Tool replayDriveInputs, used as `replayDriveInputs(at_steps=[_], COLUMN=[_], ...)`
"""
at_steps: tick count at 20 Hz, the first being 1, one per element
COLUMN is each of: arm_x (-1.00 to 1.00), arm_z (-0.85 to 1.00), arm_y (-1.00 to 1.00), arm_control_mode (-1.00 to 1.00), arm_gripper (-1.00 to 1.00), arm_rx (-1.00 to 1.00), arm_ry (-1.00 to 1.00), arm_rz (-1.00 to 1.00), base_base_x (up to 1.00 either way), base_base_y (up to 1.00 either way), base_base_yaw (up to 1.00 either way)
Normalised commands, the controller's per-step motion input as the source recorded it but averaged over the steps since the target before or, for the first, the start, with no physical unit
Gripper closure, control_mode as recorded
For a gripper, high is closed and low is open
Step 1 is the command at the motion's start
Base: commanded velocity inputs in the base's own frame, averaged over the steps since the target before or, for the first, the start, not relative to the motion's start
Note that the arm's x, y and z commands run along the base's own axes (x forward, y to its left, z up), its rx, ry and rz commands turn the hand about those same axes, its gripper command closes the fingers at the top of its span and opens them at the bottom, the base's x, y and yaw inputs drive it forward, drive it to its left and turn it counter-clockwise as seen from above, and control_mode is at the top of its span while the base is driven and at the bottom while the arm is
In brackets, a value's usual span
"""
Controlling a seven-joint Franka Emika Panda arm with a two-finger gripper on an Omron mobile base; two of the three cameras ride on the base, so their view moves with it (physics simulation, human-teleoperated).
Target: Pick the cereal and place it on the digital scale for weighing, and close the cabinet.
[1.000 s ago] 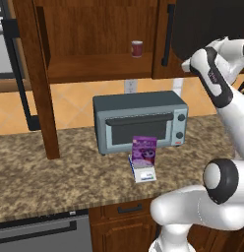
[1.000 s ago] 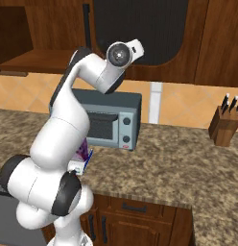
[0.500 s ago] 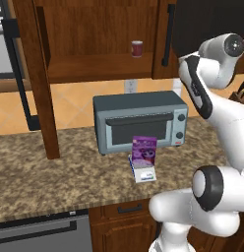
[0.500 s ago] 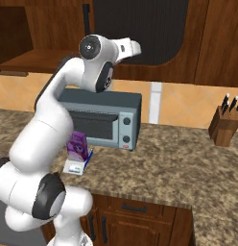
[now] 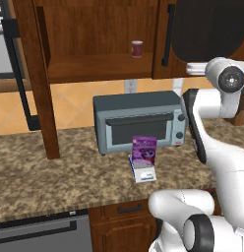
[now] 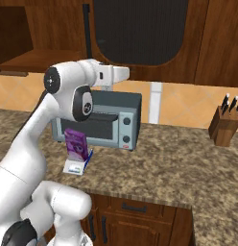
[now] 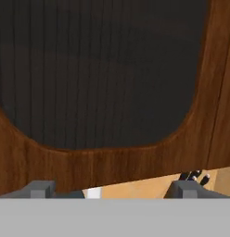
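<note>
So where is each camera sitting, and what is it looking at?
Left base view: sits behind the arm on its left, looking forward and down at the counter; the white arm rises at the lower right.
Right base view: sits behind on the right, same counter; the arm rises at the lower left, toward the cabinet.
Hand view: rides on the hand, facing the cabinet's dark glass door; two finger tips poke up at the bottom.
Both base views share the cereal standing on the digital scale before the toaster oven.

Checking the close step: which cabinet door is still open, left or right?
The left door of the cabinet: it is swung out edge-on, exposing the shelf with the red mug. The right glass-panel door sits shut.
</note>
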Motion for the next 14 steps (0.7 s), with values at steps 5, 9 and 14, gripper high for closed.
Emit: replayDriveInputs(at_steps=[5, 9, 14], arm_x=[-1.00, -0.96, -0.85], arm_z=[0.31, 0.00, -0.08], arm_y=[-0.11, 0.03, 0.42], arm_control_mode=[-1.00, -1.00, -1.00], arm_gripper=[-1.00, -1.00, -1.00], arm_rx=[0.03, 0.06, 0.10], arm_ry=[0.07, 0.00, -0.03], arm_rz=[0.00, 0.01, 0.00], base_base_x=[0.00, 0.00, 0.00], base_base_y=[0.00, 0.00, 0.00], base_base_yaw=[0.00, 0.00, 0.00])
